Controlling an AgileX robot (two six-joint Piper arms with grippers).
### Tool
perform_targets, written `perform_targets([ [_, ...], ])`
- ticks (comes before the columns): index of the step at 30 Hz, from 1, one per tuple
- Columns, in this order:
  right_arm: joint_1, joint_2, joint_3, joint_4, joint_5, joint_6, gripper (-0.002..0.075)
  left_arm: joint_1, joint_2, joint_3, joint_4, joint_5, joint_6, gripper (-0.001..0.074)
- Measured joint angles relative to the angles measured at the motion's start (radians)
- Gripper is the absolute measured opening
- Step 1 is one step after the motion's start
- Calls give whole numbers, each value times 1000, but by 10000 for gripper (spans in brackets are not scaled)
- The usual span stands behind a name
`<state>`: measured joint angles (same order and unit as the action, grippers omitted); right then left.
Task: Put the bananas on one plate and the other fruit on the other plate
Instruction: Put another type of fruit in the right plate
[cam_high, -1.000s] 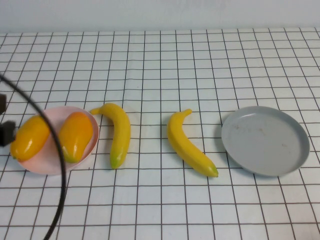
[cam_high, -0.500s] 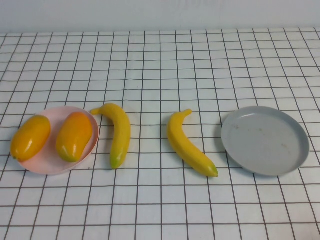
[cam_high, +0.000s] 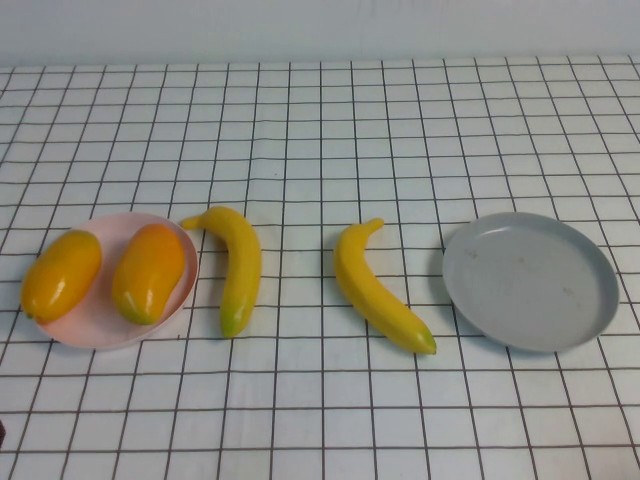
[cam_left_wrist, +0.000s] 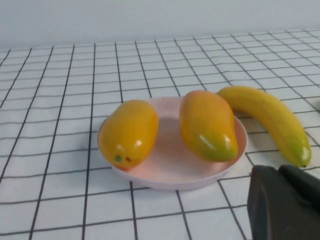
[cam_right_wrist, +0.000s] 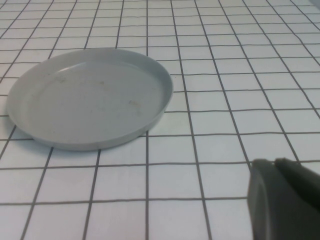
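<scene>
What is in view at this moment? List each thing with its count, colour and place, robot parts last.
other fruit: two, orange-yellow, side by side on the pink plate
pink plate: one, pale pink, left side of the table
bananas: two, yellow with greenish tips, on the table between the plates, neither on a plate
grey plate: one, grey, right side, nothing on it
table: one, white cloth with black grid
left gripper: dark, seen only in the left wrist view, near the pink plate, holding nothing visible
right gripper: dark, seen only in the right wrist view, near the grey plate, holding nothing visible
</scene>
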<state>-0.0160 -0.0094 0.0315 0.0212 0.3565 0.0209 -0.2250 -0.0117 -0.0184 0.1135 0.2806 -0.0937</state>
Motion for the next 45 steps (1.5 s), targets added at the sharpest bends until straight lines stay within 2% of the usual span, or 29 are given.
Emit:
perform_targets([
  [6, 0, -2, 0, 0, 0, 0, -17, 134, 0, 42, -120, -57, 157, -3],
  [10, 0, -2, 0, 0, 0, 0, -16, 177, 0, 42, -134, -46, 213, -3],
  [19, 0, -2, 0, 0, 0, 0, -17, 179, 0, 43, -177, 85, 203, -3],
  [45, 0, -2, 0, 0, 0, 0, -17, 179, 0, 43, -181, 90, 199, -3],
])
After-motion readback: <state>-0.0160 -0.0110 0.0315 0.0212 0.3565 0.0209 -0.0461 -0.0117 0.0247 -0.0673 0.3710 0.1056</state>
